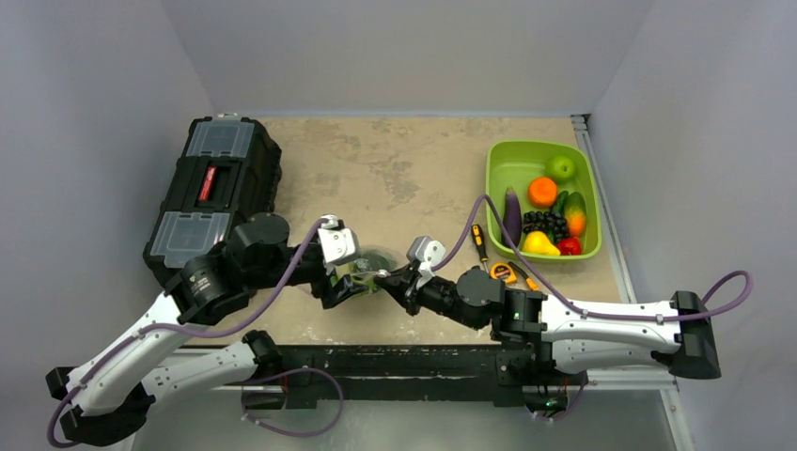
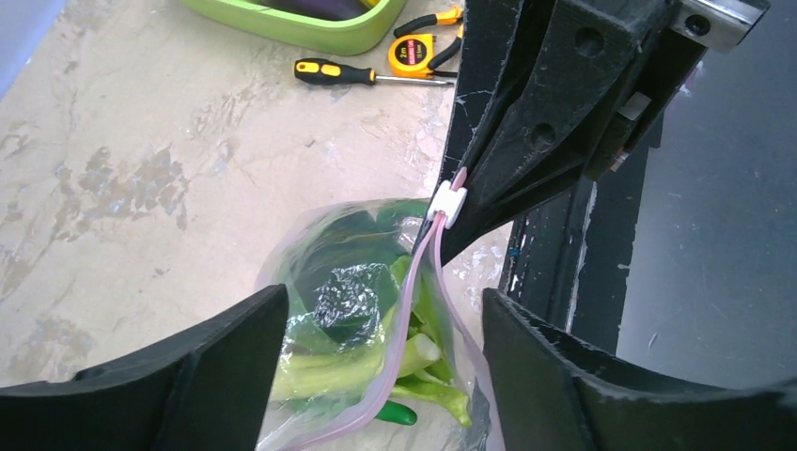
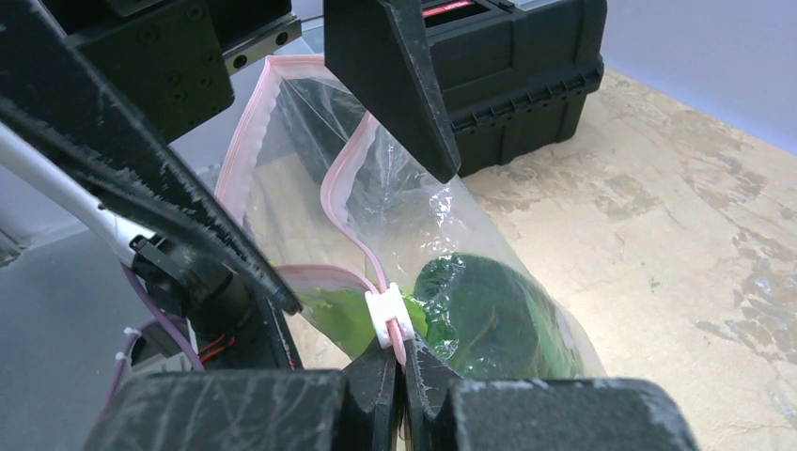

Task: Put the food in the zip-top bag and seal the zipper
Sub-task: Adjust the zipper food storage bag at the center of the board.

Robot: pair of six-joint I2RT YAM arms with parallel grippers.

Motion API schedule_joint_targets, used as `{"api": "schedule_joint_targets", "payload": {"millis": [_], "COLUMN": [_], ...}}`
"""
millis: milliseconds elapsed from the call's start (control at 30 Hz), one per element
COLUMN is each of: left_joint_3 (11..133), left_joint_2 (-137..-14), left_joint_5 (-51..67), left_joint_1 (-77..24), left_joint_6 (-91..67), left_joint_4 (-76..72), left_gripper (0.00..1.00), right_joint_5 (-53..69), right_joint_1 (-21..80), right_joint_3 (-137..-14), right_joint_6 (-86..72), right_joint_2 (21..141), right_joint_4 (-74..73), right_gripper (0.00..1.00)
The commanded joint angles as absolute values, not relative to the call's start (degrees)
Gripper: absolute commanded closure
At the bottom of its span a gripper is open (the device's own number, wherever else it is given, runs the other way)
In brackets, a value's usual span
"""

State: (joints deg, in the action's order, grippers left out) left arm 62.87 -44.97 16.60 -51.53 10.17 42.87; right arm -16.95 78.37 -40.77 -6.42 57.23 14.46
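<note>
The tabletop (image 1: 414,160) carries a black toolbox (image 1: 214,193) at its far-left corner and a lime-green bin (image 1: 515,162) of fruit toward the far-right corner. The zip-top bag (image 3: 442,221) sits close to the middle of the near edge, where the two arms meet. The food (image 3: 489,319) is already inside, with dark leaves against the clear plastic, so the step in hand looks like the sealing. The left claw (image 2: 383,310) is spread wide, one finger on each side of the bag's mouth, gripping nothing that I can make out. The right claw (image 3: 402,353) is pinched tight on the end of the zipper (image 3: 242,132), just beside the white slider (image 3: 390,313). The next move probably calls for running that slider the whole width of the pink strip while the bag is held taut. The plastic is floppy, so the strip could buckle rather than mesh. The top view gives only the layout, as the claws hide most of the bag there. The right wrist view shows what the others do not: the two lips of the mouth standing well apart, so the zipper is unsealed along most of its run. The left wrist view alone shows the pale stalks low in the bag. It also shows a yellow-handled screwdriver (image 2: 367,75) and a tape measure (image 2: 416,54) lying beside the bin.
</note>
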Motion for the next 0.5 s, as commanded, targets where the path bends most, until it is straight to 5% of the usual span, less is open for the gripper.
{"api": "schedule_joint_targets", "payload": {"millis": [0, 300, 367, 467], "left_joint_3": [62.69, 62.32, 62.23, 62.23], "left_joint_2": [-45.72, -46.74, -47.01, -47.48], "left_joint_5": [14.78, 17.55, 17.5, 17.25], "left_joint_1": [-51.8, -51.79, -51.85, -51.77], "left_joint_6": [12.03, 11.56, 11.71, 11.96], "left_joint_4": [41.79, 42.42, 42.63, 42.86], "left_gripper": [0.32, 0.4, 0.46, 0.7], "right_joint_5": [-17.0, -16.69, -16.63, -16.48], "right_joint_1": [78.2, 78.15, 78.18, 78.14], "right_joint_3": [-42.48, -43.68, -43.89, -44.33], "right_joint_6": [-6.75, -6.73, -6.77, -6.62], "right_joint_2": [55.51, 55.55, 55.67, 55.8], "right_joint_4": [15.18, 14.41, 14.33, 14.01], "right_gripper": [1.0, 1.0, 1.0, 1.0]}}
